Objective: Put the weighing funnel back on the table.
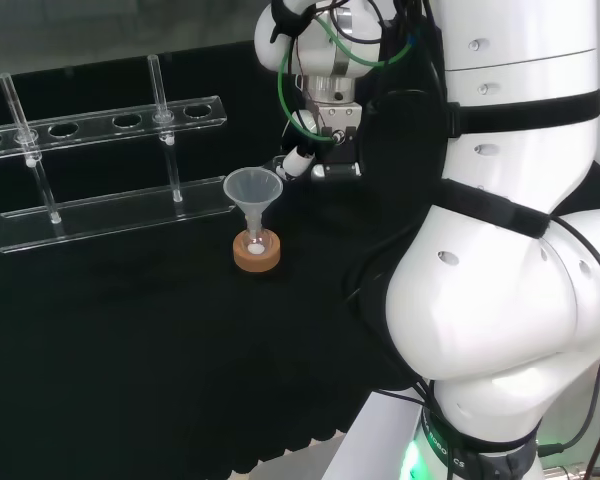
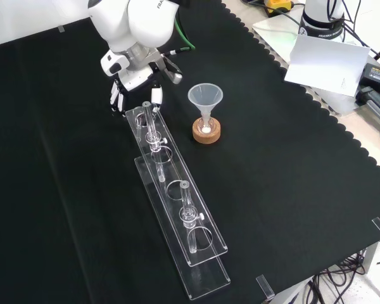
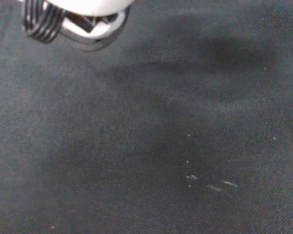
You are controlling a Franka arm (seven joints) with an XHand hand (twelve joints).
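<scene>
Matt woven black cloth [image 3: 146,146] — clear glossy rack [image 1: 110,218], cork ring [image 1: 257,258].

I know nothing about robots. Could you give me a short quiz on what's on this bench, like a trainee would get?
1. True or false: the funnel stands mouth up, its stem in a flask on a cork ring.
2. In the front view, the robot hand is: A) by the far end of the rack; B) by its near end; C) above the funnel.
3. Fill in: the cloth is ____.
Key: 1 true; 2 A; 3 black.
</scene>
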